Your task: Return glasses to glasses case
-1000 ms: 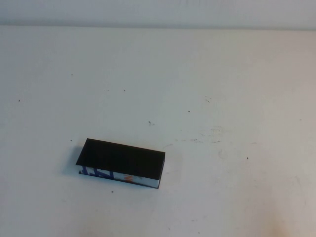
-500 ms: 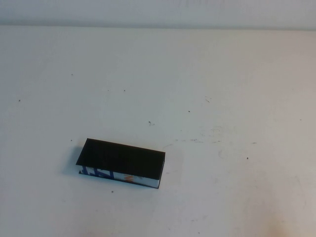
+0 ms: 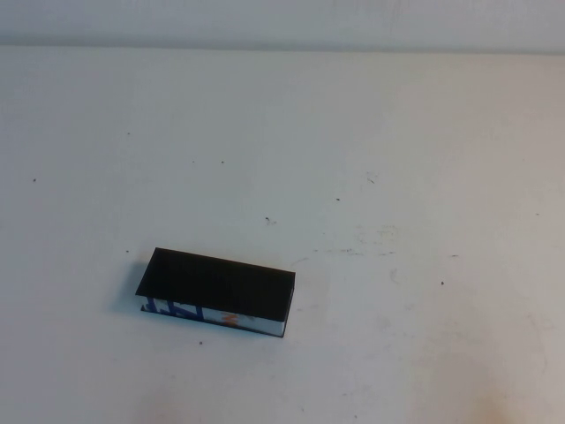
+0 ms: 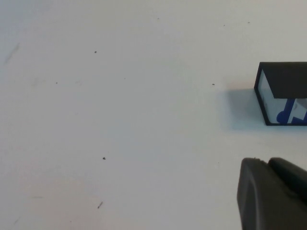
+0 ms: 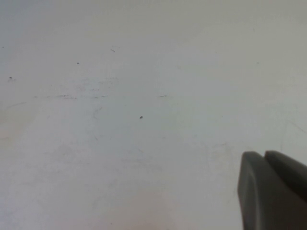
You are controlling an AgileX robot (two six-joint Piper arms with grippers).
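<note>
One glasses case (image 3: 216, 294) lies on the white worktop (image 3: 397, 159), toward the near left part of it in the high view. Its flat black lid is down, and its white front edge with blue and orange print faces the robot. No spectacles show in any view; whether they sit inside the closed case cannot be told.

The high view shows the whole case and a wide stretch of speckled worktop, but neither arm and neither claw. The left wrist view shows only one end of the case (image 4: 283, 93), with its black top and a white side bearing blue print, plus a dark part of the left claw (image 4: 271, 194) at the frame's corner. That claw hangs above bare worktop, near the case but apart from it. The right wrist view shows no case, only marked worktop and a dark part of the right claw (image 5: 271, 189), likewise over bare surface.

Both claws are clenched, with nothing held in them.
</note>
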